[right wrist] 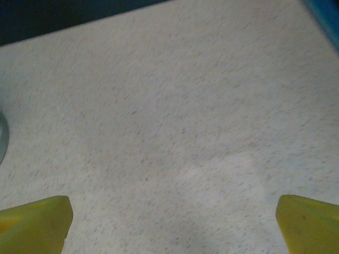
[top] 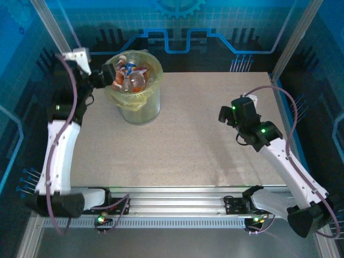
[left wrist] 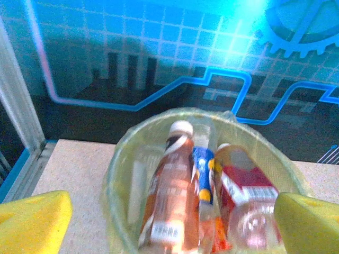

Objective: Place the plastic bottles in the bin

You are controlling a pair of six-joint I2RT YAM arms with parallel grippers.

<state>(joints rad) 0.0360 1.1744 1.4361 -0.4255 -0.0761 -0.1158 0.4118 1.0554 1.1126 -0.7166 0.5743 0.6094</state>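
The bin [top: 141, 102], lined with a yellow-green bag, stands at the table's far left and holds several plastic bottles [top: 131, 75]. My left gripper [top: 111, 75] hangs at the bin's left rim, open. In the left wrist view its yellow fingertips [left wrist: 32, 222] stand wide apart above the bin's rim [left wrist: 112, 174]. Inside lie an orange-tinted bottle with a white cap [left wrist: 172, 196], a blue-labelled bottle [left wrist: 203, 172] and a red-labelled bottle [left wrist: 241, 193]. My right gripper [top: 227, 115] hovers over the table at the right, open and holding nothing, its fingertips [right wrist: 34, 225] far apart above the bare table [right wrist: 169, 132].
Metal frame posts [top: 51, 24] and blue patterned walls [top: 177, 27] close in the back and sides. A rail [top: 177, 196] runs along the near edge between the arm bases. A grey curved edge [right wrist: 2, 140] shows at the left of the right wrist view.
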